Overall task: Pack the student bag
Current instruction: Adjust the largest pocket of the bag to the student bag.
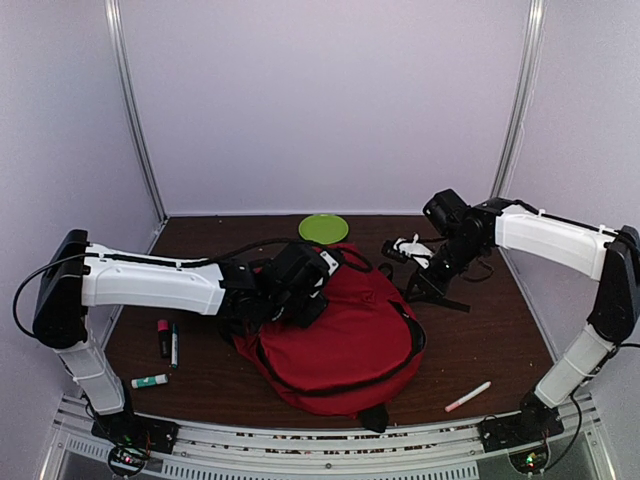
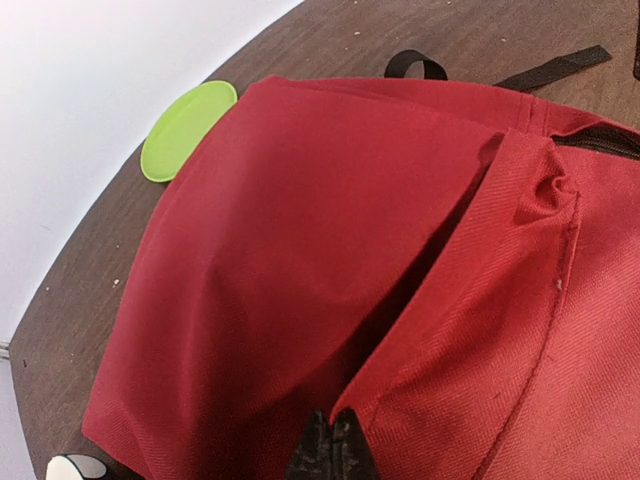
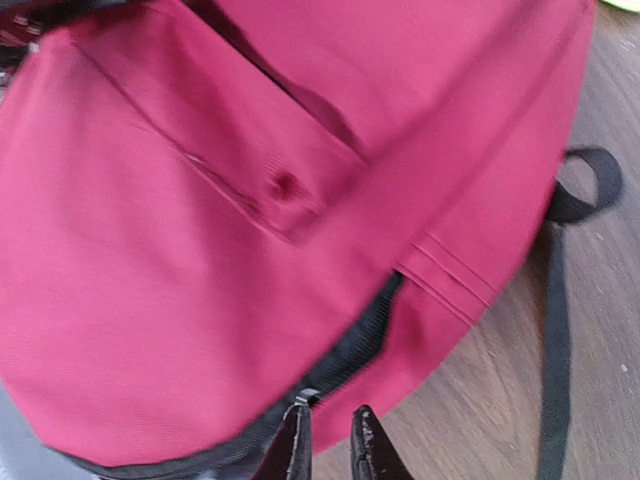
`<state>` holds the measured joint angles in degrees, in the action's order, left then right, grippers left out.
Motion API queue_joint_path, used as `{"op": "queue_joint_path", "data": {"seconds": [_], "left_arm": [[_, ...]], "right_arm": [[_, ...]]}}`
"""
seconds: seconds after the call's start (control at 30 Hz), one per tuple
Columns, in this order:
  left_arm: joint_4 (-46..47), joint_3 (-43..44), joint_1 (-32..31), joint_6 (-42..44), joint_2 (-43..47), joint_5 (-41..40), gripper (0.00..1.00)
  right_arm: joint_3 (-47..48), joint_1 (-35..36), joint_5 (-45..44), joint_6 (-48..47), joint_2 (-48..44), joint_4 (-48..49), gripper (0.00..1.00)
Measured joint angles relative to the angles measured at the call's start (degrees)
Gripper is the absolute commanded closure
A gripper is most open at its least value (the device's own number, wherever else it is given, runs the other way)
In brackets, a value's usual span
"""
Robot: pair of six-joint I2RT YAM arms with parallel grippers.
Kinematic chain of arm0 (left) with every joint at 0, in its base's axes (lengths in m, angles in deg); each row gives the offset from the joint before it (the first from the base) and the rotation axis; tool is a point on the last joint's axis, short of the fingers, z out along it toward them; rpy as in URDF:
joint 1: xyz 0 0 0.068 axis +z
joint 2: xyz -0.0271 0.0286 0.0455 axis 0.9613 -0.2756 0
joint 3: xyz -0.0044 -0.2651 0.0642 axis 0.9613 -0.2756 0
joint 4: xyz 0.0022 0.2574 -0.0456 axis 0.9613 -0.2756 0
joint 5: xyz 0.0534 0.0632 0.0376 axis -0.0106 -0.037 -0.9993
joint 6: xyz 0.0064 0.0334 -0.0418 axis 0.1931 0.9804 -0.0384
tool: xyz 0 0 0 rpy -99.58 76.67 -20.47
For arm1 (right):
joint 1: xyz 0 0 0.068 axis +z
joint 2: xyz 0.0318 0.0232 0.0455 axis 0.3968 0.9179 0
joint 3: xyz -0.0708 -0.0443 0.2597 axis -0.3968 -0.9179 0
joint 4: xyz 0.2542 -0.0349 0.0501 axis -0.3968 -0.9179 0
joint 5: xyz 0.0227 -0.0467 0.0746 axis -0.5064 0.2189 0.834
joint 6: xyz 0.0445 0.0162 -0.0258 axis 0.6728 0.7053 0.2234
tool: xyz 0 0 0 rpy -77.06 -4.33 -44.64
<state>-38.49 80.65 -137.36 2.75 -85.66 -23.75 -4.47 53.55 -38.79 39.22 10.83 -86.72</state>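
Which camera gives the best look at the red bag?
The top view: the bag shows nearly whole, straps included. Both wrist views show only close patches of its red fabric and black zipper.

student bag (image 1: 340, 340) centre | plate (image 1: 323, 228) behind it | markers (image 1: 167, 340) left | pen (image 1: 468, 396) right-front

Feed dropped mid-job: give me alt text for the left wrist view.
A red backpack fills the view, and the left gripper at the bottom edge has its jaws pinched on a fold of its fabric. A lime-green disc lies on the dark wooden table beyond.
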Motion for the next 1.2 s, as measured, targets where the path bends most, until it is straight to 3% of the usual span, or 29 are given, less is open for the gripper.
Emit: {"op": "queue_joint_path", "data": {"seconds": [0.27, 0.6, 1.2], "left_arm": [[0.2, -0.2, 0.0, 0.0, 0.8, 0.0, 1.00], [0.3, -0.6, 0.0, 0.0, 1.3, 0.2, 1.00], [0.2, -0.6, 0.0, -0.2, 1.5, 0.3, 1.00]], "right_arm": [[3.9, 1.1, 5.2, 0.4, 6.1, -3.7, 0.73], [3.9, 1.0, -1.8, 4.6, 9.3, -4.0, 0.68], [6.1, 1.0, -2.3, 5.7, 12.0, -4.8, 0.65]]}}
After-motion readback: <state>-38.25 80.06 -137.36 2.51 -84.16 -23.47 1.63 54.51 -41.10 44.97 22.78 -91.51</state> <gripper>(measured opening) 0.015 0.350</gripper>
